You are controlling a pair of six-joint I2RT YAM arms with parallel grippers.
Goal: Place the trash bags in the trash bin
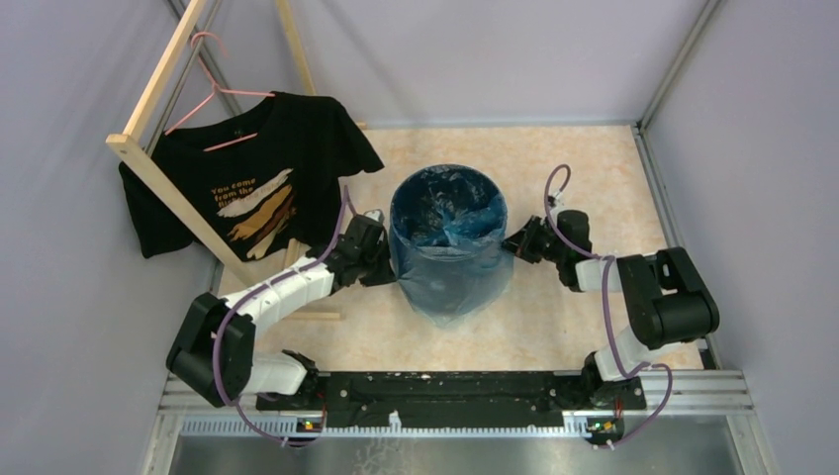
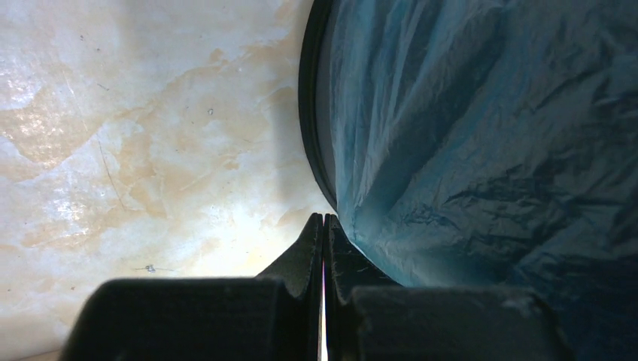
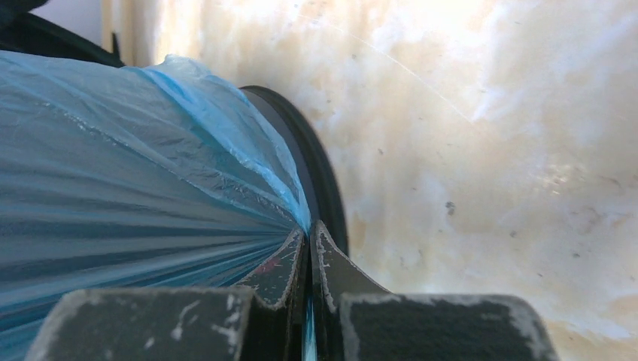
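Observation:
The light-blue trash bag (image 1: 450, 269) is pulled over the trash bin at the table's middle, covering its outside wall and dipping into its mouth. The bin's dark rim shows in the left wrist view (image 2: 310, 113) and in the right wrist view (image 3: 320, 169). My left gripper (image 1: 384, 259) is at the bin's left side with its jaws shut (image 2: 323, 219). The bag (image 2: 481, 135) lies against its right finger, and no plastic shows between the fingers. My right gripper (image 1: 512, 244) is at the bin's right side, shut (image 3: 308, 229) on a stretched fold of the bag (image 3: 135, 188).
A black T-shirt (image 1: 267, 183) hangs on a pink hanger (image 1: 213, 94) from a wooden rack (image 1: 163, 168) at the back left, close to my left arm. Grey walls close in the marbled table top (image 1: 554, 317) on three sides.

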